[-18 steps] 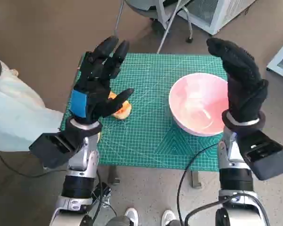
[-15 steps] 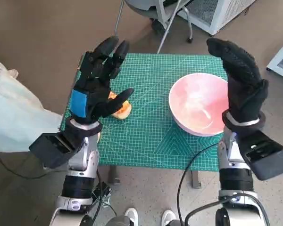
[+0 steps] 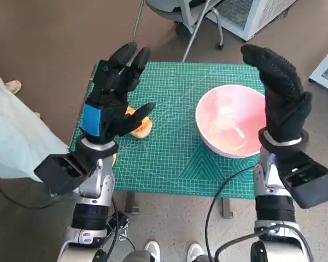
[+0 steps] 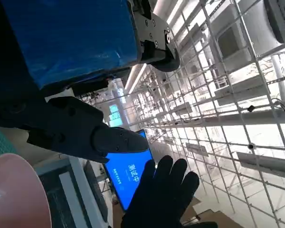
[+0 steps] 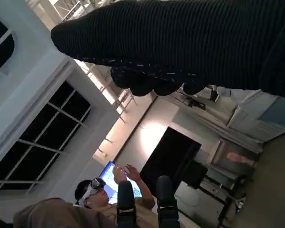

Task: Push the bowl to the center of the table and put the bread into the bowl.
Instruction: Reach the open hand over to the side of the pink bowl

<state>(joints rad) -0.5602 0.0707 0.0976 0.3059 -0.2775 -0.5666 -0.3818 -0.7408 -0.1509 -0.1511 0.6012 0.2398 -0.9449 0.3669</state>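
Small counter [image 3: 169, 164] w/ a green grid cutting mat on top, standing on grey-brown floor; chair legs [image 3: 194, 33] and a white cabinet [image 3: 251, 13] behind it. On the mat: 1 pale pink round bowl [image 3: 229, 126], sitting toward my right side of the counter, not centred, and 2 golden-orange pieces of bread [image 3: 142, 128] on my left side, well apart from the bowl.

My left hand [image 3: 112, 98], black w/ blue tape on the back, is raised above the bread, fingers [image 3: 132, 57] spread apart and holding nothing; thumb juts out over the bread in the head view. My right hand [image 3: 281, 95], in black knitted glove, is raised upright just beside the bowl's far right rim, fingers straight and loosely together, gripping nothing. Can't tell if the glove touches the rim.

Left wrist view: bowl edge [image 4: 14, 190] plus my gloved right hand [image 4: 164, 199]. Right wrist view: 1 person [image 5: 92, 199] w/ a headset, hands up. White cloth [image 3: 13, 136] at head view's left edge.
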